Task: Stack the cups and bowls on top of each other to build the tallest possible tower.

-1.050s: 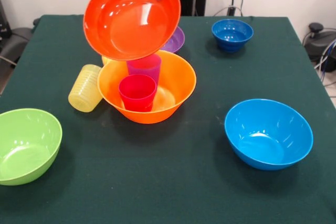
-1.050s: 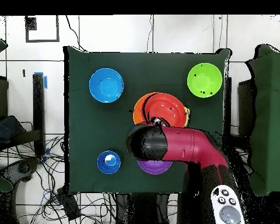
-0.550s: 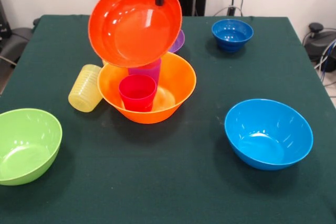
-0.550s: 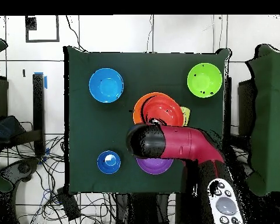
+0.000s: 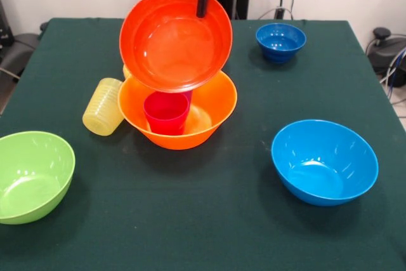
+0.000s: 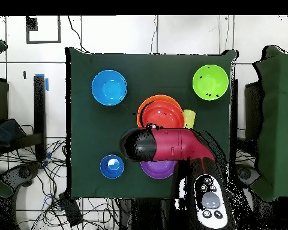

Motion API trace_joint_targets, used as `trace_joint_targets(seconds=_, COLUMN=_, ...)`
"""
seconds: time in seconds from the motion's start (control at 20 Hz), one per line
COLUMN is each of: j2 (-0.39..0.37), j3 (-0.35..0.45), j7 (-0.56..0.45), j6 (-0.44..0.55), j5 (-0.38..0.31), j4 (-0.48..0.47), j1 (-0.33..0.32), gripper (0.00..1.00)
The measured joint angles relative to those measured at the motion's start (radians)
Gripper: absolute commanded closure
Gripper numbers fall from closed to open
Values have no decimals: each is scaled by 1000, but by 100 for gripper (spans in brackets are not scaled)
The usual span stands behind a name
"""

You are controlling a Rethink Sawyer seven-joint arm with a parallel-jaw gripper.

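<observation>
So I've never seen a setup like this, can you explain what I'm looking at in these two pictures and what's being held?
It is a robot arm, red and black, working at a table covered in dark green cloth. One picture looks across the table at the robot; the other looks straight down from above. The arm's tool grips the rim of a red-orange bowl, holding it tilted above a big orange-yellow bowl that has a red-pink cup standing inside. A ribbed pale yellow cup lies on its side touching that bowl. Loose on the cloth are a lime green bowl, a light blue bowl and a small dark blue bowl. From above, a purple bowl peeks out under the arm.
</observation>
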Motion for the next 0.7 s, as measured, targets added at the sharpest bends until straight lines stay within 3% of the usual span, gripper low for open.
trace_joint_targets(seconds=0.7, j2=32, j3=-25, j7=0, j6=-55, j5=-9, j4=-3, j1=-15, gripper=100)
